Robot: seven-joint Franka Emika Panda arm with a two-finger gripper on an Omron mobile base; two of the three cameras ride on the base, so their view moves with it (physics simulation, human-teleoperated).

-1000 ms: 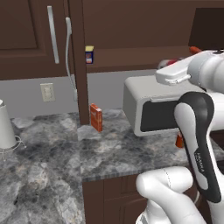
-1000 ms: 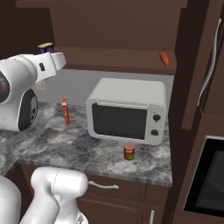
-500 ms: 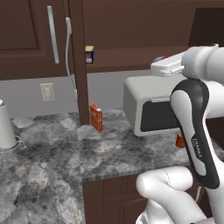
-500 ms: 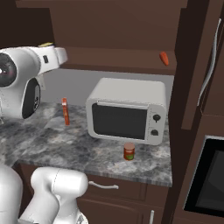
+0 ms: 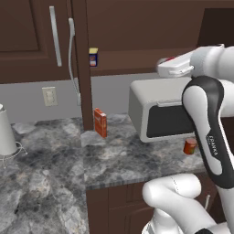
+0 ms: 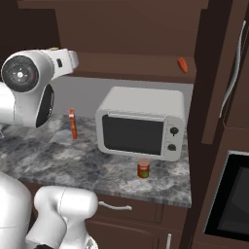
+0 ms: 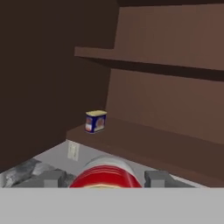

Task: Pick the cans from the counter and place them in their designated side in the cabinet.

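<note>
Gripper (image 7: 106, 179) is closed on a red can (image 7: 106, 174) with a cream-white band, seen in the hand view between the two dark fingertips (image 7: 156, 178), its side facing the camera. In the left base view the can (image 5: 170, 59) shows as a red bit at the end of the white hand, held above the microwave (image 5: 160, 112) and level with the cabinet shelf (image 5: 137, 61).

A blue-and-yellow container (image 7: 96, 121) is seen upright on the shelf (image 7: 144, 146), ahead of the gripper and left of it in the hand view; in the left base view it (image 5: 93, 56) stands at the shelf end far from the microwave, beside the cabinet (image 5: 41, 41) with silver bar handles.

A second can (image 6: 143, 168), with a red label, is stood on the tabletop (image 6: 73, 163) just in front of the microwave (image 6: 141, 124), below its door. An orange-red thing (image 6: 182, 64) lies on the shelf above the microwave's knob side; whether it is a can cannot be told.

A flat orange-red box (image 5: 100, 122) is stood upright on the tabletop (image 5: 50, 160), left of the microwave, by the cabinet's vertical post.
</note>
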